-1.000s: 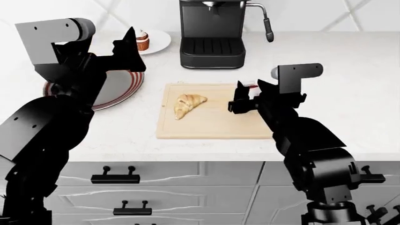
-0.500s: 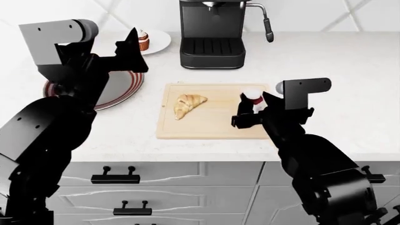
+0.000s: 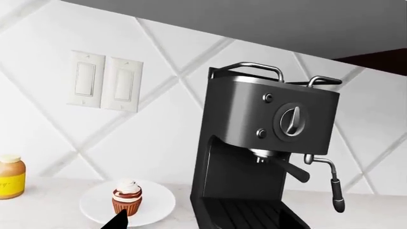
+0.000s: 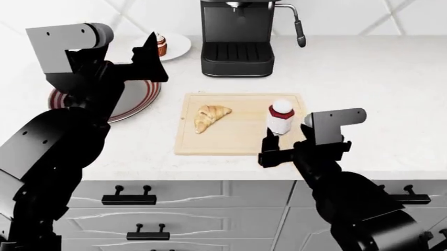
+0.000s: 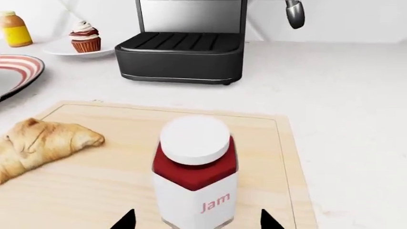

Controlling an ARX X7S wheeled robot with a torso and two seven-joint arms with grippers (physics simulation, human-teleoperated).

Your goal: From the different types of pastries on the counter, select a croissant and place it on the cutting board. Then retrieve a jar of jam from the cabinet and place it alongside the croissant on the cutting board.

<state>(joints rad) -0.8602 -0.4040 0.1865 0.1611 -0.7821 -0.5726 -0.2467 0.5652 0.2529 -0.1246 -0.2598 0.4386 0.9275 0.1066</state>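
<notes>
The golden-brown croissant (image 4: pixel 209 117) lies on the left part of the pale cutting board (image 4: pixel 231 142); it also shows in the right wrist view (image 5: pixel 45 143). The jam jar (image 4: pixel 281 117), with a white lid, red top and white "Jam" label, stands upright on the board's right part (image 5: pixel 196 171). My right gripper (image 4: pixel 282 150) is open and empty just in front of the jar, its fingertips (image 5: pixel 126 220) apart on either side without touching it. My left gripper (image 4: pixel 149 56) is open and empty, raised above the counter (image 4: pixel 377 78) near the cupcake (image 4: pixel 161 45).
A black coffee machine (image 4: pixel 237 36) stands behind the board. The cupcake sits on a small white plate (image 4: pixel 180 48) at the back left. A red-striped grey plate (image 4: pixel 137 97) lies left of the board. A yellow bottle (image 3: pixel 11 175) stands by the wall.
My right gripper has let go of the jam jar, left it standing on the board, and drawn back toward the counter's front edge. The left arm has barely moved.
</notes>
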